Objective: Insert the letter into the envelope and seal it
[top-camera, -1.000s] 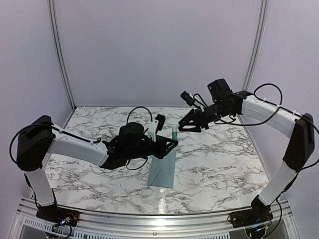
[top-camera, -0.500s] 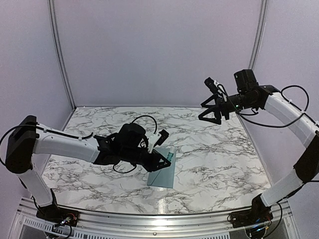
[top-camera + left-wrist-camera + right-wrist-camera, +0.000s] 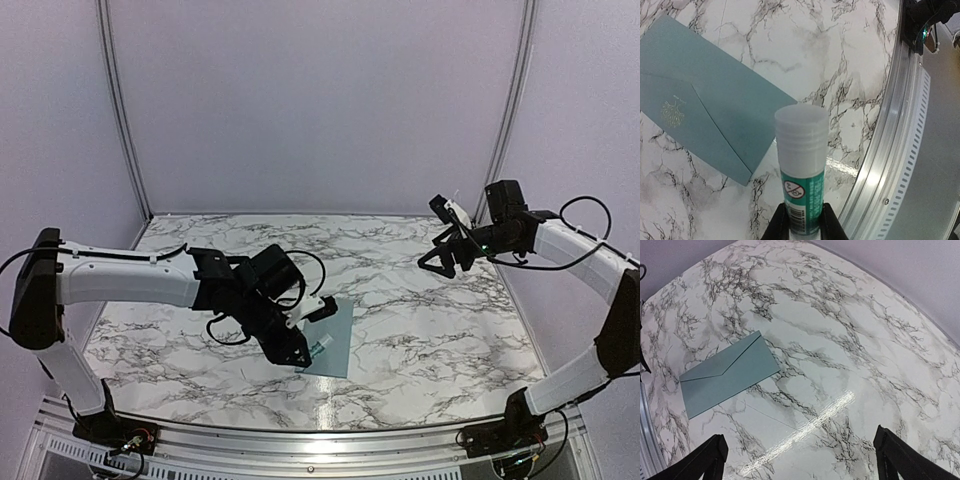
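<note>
left fingers (image 3: 801,222) grip a glue tube (image 3: 801,170) above the envelope (image 3: 710,115), flap closed, flat on the desk (image 3: 840,340); right fingers (image 3: 800,460) spread wide, empty.

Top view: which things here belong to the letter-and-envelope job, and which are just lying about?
Belongs to the job:
- envelope, flat on the table, flap closed
- glue stick, held in the left gripper, capped; presumably for sealing
- letter: not visible, possibly already inside

Just there:
- marble table
- right gripper, open and empty, raised off to the side
</note>
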Motion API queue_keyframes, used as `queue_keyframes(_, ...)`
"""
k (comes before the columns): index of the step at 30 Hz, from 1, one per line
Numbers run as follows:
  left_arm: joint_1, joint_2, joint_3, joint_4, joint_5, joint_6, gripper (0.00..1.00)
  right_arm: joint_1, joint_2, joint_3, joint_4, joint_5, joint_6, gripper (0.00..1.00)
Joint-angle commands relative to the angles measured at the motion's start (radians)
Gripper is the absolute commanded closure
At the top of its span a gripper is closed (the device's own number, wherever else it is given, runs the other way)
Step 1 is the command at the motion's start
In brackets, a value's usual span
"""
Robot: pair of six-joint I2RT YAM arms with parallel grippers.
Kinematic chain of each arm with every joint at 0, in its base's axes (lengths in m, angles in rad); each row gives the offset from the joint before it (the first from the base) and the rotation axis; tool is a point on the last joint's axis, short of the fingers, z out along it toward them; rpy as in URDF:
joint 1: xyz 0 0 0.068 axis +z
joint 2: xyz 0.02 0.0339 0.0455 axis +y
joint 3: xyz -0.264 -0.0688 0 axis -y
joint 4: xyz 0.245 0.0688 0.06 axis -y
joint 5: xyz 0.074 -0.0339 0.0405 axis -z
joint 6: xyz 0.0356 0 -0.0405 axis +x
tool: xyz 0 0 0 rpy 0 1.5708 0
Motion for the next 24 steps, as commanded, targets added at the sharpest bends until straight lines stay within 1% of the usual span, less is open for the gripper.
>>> queue_keyframes(1, -0.021, 0.006, 0.029, -0.159, 0.000, 0.050, 1.00, -0.088, 0.015, -0.013, 0.090, -0.089, 0.044, 0.02)
queue_keyframes(7, -0.060, 0.074, 0.048, -0.196, -0.059, 0.053, 1.00, -0.109, 0.015, -0.076, 0.141, -0.140, 0.054, 0.01)
queue_keyframes(10, -0.077, 0.105, 0.056, -0.199, -0.086, 0.053, 1.00, -0.109, 0.010, -0.086, 0.141, -0.124, 0.047, 0.02)
queue_keyframes(13, -0.088, 0.139, 0.058, -0.199, -0.111, 0.053, 0.98, -0.109, 0.008, -0.105, 0.161, -0.118, 0.048, 0.01)
queue_keyframes(16, -0.093, 0.177, 0.073, -0.209, -0.128, 0.052, 0.97, -0.109, 0.011, -0.099, 0.144, -0.121, 0.044, 0.01)
queue_keyframes(20, -0.101, 0.207, 0.087, -0.209, -0.140, 0.050, 0.92, -0.110, -0.005, -0.125, 0.167, -0.118, 0.046, 0.01)
queue_keyframes(24, -0.103, 0.234, 0.098, -0.209, -0.170, 0.040, 0.89, -0.109, -0.001, -0.117, 0.155, -0.118, 0.045, 0.02)
